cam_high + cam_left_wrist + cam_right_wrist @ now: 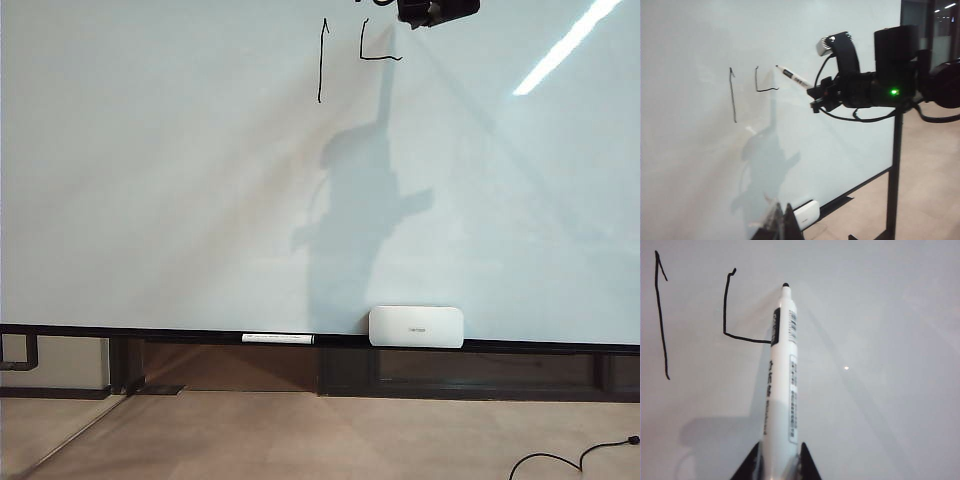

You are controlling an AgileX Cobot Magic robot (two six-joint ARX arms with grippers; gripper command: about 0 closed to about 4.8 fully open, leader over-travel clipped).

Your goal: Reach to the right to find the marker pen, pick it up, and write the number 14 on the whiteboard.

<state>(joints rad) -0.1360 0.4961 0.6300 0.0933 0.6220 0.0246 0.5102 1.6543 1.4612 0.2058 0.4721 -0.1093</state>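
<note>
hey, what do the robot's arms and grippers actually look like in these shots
The right gripper and its arm are matte black, blocky, with a grey-and-black camera arching over the wrist, thin black cables looping underneath, and a small green light on the housing. The left gripper shows only dark and translucent finger tips.

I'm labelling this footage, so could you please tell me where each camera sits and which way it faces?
Exterior view: off the arms, facing the whiteboard; right pincer at top.
Left wrist view: beside the board, seeing the right pincer; left pincer barely visible.
Right wrist view: along the marker pen toward the board.
All share the unfinished number 14.
</note>
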